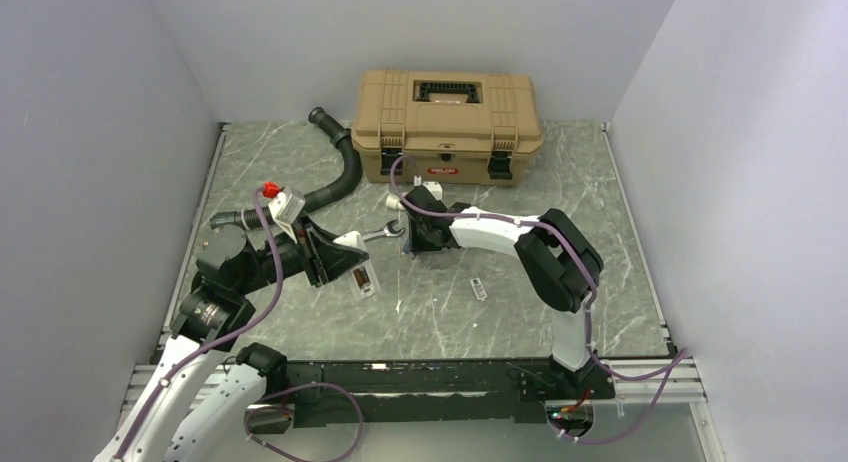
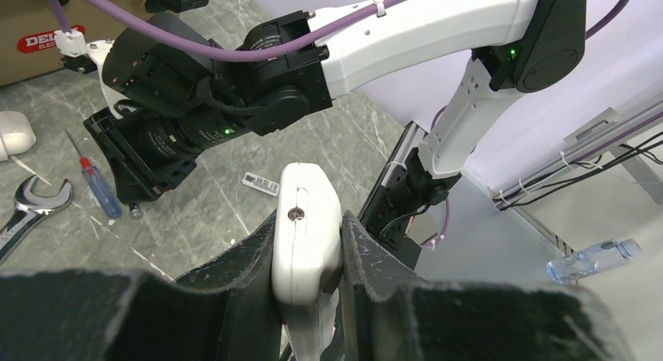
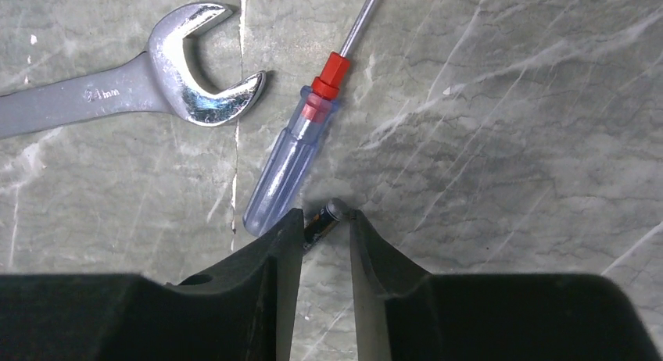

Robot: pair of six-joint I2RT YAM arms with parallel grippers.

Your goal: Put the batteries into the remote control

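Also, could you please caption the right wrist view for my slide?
Right gripper straddles a battery lying beside the screwdriver and wrench.

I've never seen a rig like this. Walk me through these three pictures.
These are two robot arms bolted to a table, each ending in two fingers. The wide picture looks down from above and behind them. The other two come from cameras on the wrists. On the table lie a tan toolbox, a black hose, a wrench and a screwdriver. The left gripper clamps the white remote control on edge, seen close in its wrist view. The right gripper is down at the table, its fingers either side of a small battery beside the screwdriver handle. They do not pinch it yet.
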